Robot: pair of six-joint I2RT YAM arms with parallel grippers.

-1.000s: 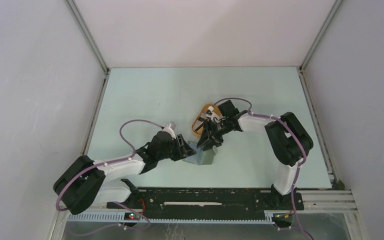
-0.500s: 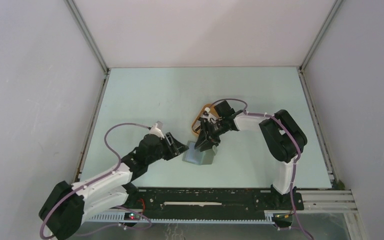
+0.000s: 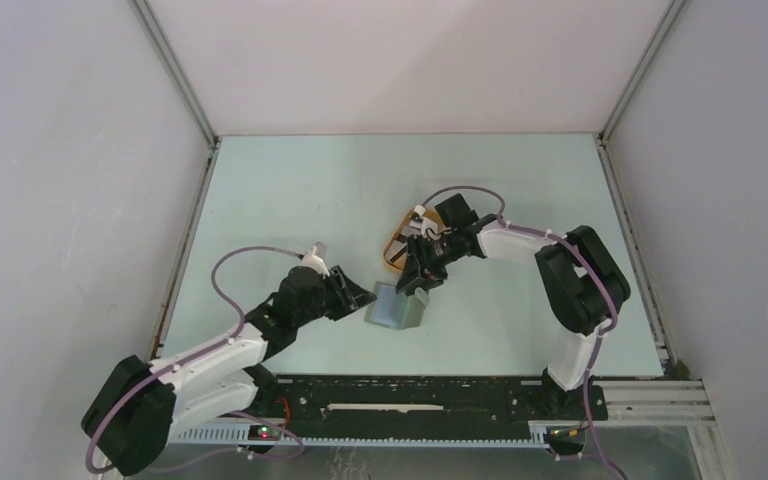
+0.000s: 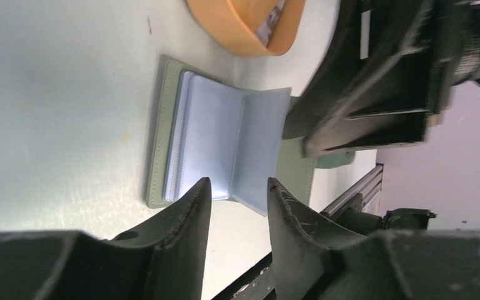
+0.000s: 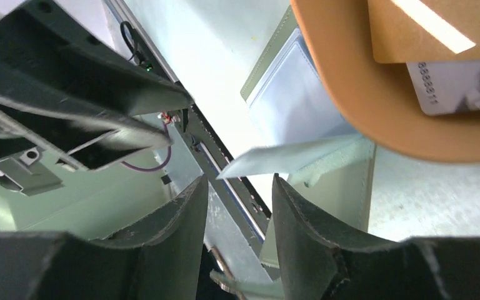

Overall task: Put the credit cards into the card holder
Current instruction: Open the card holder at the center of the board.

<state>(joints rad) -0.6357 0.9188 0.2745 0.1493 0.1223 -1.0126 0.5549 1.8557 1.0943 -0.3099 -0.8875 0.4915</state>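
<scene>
The left gripper (image 3: 360,297) has backed off the card holder (image 3: 396,311), which lies open on the table (image 3: 290,200), 1 clear sleeve upright. It and the right gripper (image 3: 415,281) hang empty, jaws apart. The credit cards (image 5: 425,31) wait in the orange tray (image 5: 375,128): none loaded yet, I'd say.

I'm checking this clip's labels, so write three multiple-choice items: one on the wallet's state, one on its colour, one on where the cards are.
1. The wallet is: A snapped shut; B lying open; C standing on edge.
2. Its cover is: A red; B grey-green; C black.
3. The two visible cards lie: A in the orange tray; B inside the wallet; C under the wallet.

Key: B, its clear sleeves are exposed; B, the left wrist view shows that colour around the sleeves; A, the right wrist view shows both inside the tray's rim.
</scene>
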